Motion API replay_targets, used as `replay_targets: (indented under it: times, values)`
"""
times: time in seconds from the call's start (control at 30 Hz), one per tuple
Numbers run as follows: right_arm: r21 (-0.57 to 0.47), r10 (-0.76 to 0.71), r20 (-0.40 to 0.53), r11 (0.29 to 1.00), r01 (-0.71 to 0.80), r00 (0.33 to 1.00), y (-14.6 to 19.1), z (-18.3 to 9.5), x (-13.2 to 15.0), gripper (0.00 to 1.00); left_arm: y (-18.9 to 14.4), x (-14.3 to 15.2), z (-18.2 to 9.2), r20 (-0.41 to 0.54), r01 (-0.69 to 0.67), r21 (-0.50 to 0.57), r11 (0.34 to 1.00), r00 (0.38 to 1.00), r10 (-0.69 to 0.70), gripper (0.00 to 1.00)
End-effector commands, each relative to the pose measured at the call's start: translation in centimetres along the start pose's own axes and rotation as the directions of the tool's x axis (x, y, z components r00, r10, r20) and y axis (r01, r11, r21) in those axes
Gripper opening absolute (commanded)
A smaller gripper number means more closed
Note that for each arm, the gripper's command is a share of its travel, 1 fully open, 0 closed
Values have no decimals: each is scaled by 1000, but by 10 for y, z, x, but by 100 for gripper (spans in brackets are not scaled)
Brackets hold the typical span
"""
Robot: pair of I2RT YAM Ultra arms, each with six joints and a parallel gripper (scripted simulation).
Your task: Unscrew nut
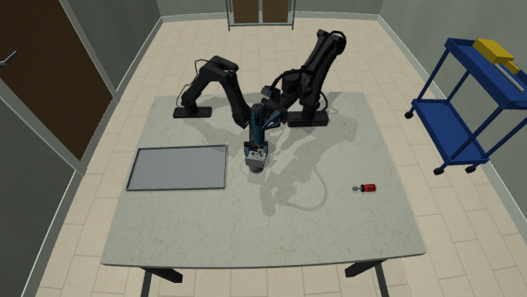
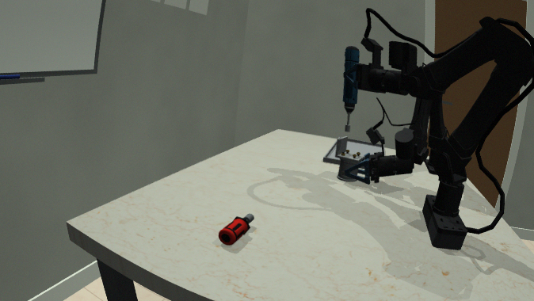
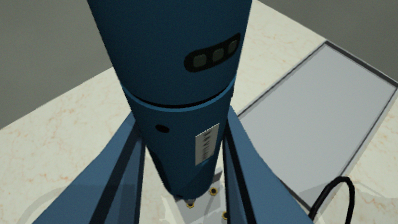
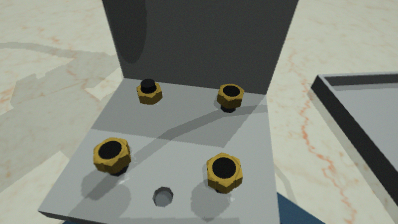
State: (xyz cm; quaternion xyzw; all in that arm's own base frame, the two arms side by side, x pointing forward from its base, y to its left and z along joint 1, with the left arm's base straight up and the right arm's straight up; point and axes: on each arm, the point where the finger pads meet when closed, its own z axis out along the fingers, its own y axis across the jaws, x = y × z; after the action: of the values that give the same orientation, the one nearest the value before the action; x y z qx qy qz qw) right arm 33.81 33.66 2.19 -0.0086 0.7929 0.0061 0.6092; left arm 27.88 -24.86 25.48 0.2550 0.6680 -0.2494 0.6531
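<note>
1. The left arm is raised and bent high at its elbow, its forearm sloping down to a level wrist above the other arm's wrist.
2. Its left gripper has blue fingers closed on the long, dark blue electric nut driver, one on either side of the barrel. The driver hangs nearly upright.
3. The driver's small grey metal socket points down above the workpiece, apart from every nut.
4. The right arm arches over and reaches in low, its wrist nearly level just above the table.
5. Its right gripper is closed around the grey, round joint module, which stands upright on the table.
6. The grey L-shaped bracket sits on top, its plate upright along one edge.
7. Beside that plate, at the upper left in the right wrist view, the fully screwed-down brass nut sits flush on the bracket, its black stud poking through.
8. Three raised brass nuts sit high on their studs.
9. The shallow grey tray lies near the module; the red-and-black screwdriver-like tool lies well apart.
</note>
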Motion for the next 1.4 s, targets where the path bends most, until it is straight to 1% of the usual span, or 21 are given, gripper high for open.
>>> replay_targets:
  times: [0.0,0.03,0.07,0.13,0.17,0.2,0.3,0.37,0.4,0.47,0.53,0.6,0.67,0.7,0.73,0.77,0.87,1.03,1.17,1.37]
  values:
    - [-5,40,23,999,-39,999,7,3,-16,59,0,-41,-2,144,3,3,1000,990,-3,42]
    - [-5,40,23,999,-39,999,7,3,-16,59,0,-41,0,143,3,3,1000,990,-3,42]
    - [-5,40,23,999,-39,999,7,3,-16,59,0,-32,2,124,3,3,1000,992,-3,42]
    - [-5,40,23,999,-39,999,7,3,-16,59,0,-26,-1,117,3,3,1000,993,-3,42]
    - [-5,40,23,999,-39,999,7,3,-16,59,0,-41,-2,150,3,3,1000,989,-3,42]
    - [-5,40,23,999,-39,999,7,3,-16,59,0,-45,-2,159,3,3,1000,987,-3,42]
    - [-5,40,23,999,-39,999,7,3,-16,59,0,-45,-2,159,3,3,1000,987,-3,42]
    - [-5,40,23,999,-39,999,7,3,-16,59,1,-14,0,95,2,5,1000,996,-3,42]
    - [-5,40,23,999,-39,999,7,3,-16,59,1,-13,0,95,2,4,1000,995,-3,42]
    - [-5,40,23,999,-39,999,7,3,-16,59,2,-24,2,124,3,0,1000,992,-3,42]
    - [-5,40,23,999,-39,999,7,3,-16,59,2,-24,-3,136,3,0,1000,991,-3,42]
    - [-5,40,23,999,-39,999,7,3,-16,59,2,-22,2,130,3,0,1000,992,-3,42]
    - [-5,40,23,999,-39,999,7,3,-16,59,2,-7,1,105,3,0,1000,995,-3,42]
    - [-5,40,23,999,-39,999,7,3,-16,59,2,-5,0,102,3,0,1000,995,-3,42]
    - [-5,40,23,999,-39,999,7,3,-16,59,2,-28,0,155,3,0,1000,988,-2,42]
    - [-5,40,23,999,-39,999,7,3,-16,59,2,-29,-1,159,3,0,1000,987,-2,42]
    - [-5,40,23,999,-39,999,7,3,-16,59,2,-29,-1,159,3,0,1000,987,-2,42]
    - [-5,40,23,999,-39,999,7,3,-16,59,2,-20,3,137,2,0,1000,991,-2,42]
    - [-5,40,23,999,-39,999,7,3,-16,59,2,-14,-1,129,3,0,1000,992,-3,42]
    - [-5,40,23,999,-39,999,7,3,-16,59,2,-20,-2,147,2,0,1000,989,-2,42]
